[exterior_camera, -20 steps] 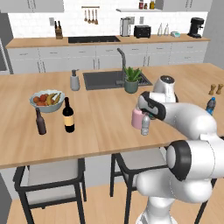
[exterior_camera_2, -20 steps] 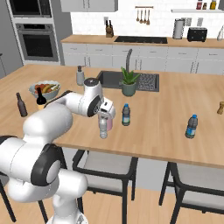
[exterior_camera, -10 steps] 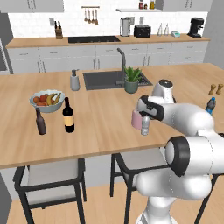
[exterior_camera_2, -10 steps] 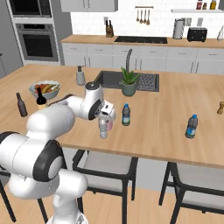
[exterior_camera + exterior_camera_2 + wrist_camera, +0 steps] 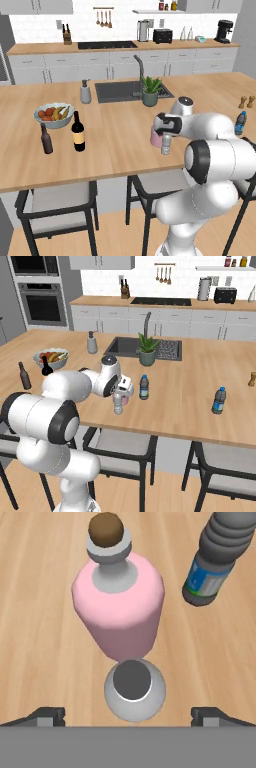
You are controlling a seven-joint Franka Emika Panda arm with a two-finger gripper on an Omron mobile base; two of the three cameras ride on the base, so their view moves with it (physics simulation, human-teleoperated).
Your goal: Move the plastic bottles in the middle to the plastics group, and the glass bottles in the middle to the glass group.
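- While the gripper hung with its jaws spread wide and empty, the clear bottle stood straight under it, cap between the fingertips.
- Judged light, thin-walled and slick, that bottle looked best taken around its upper body, squeezed gently.
- At 12 o'clock, touching it in the hand view, stood the pink bottle: probably heavier, breakable glass.
- At 1 o'clock stood the blue-labelled bottle; its label's writing was too blurred to read.
- All three stood mid-counter, between the wine bottle and the far blue bottle.
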